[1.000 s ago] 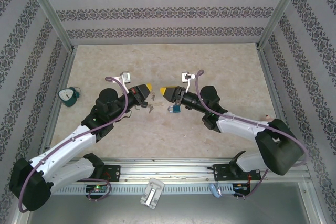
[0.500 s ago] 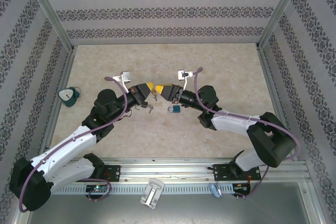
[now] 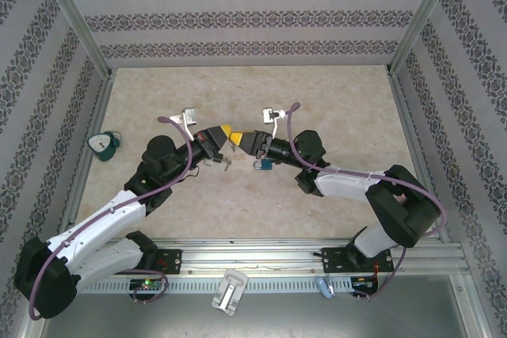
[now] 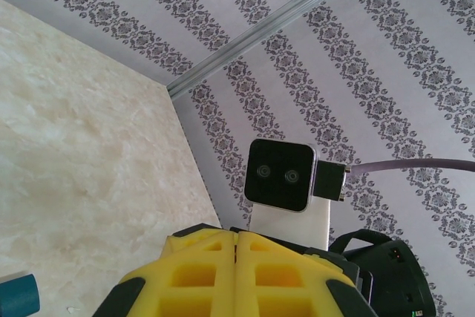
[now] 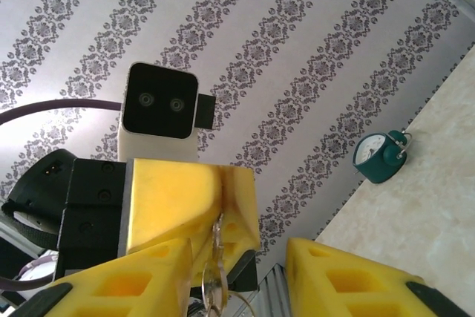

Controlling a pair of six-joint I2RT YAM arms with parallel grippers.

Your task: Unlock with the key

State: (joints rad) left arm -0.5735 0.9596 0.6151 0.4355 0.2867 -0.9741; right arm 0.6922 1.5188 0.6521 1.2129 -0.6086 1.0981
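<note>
A small teal padlock [image 3: 262, 165] lies on the table just below my right gripper [image 3: 241, 139]. My left gripper [image 3: 227, 133] is held above the table and is shut on a silver key [image 5: 217, 254]. The key's ring and spare keys [image 3: 227, 161] dangle below it. In the left wrist view its yellow fingers [image 4: 200, 276] are pressed together. My right gripper [image 5: 237, 252] is open, tip to tip with the left one. Its two yellow fingers [image 5: 133, 287] stand on either side of the hanging key without touching it.
A teal alarm clock [image 3: 104, 145] sits by the left wall and is also in the right wrist view [image 5: 382, 155]. Patterned walls and an aluminium frame [image 3: 87, 156] enclose the table. The wrist cameras [image 4: 280, 176] face each other closely.
My right gripper has moved left, away from above the padlock, up to the left gripper's tips. The left gripper and the padlock have stayed nearly still.
</note>
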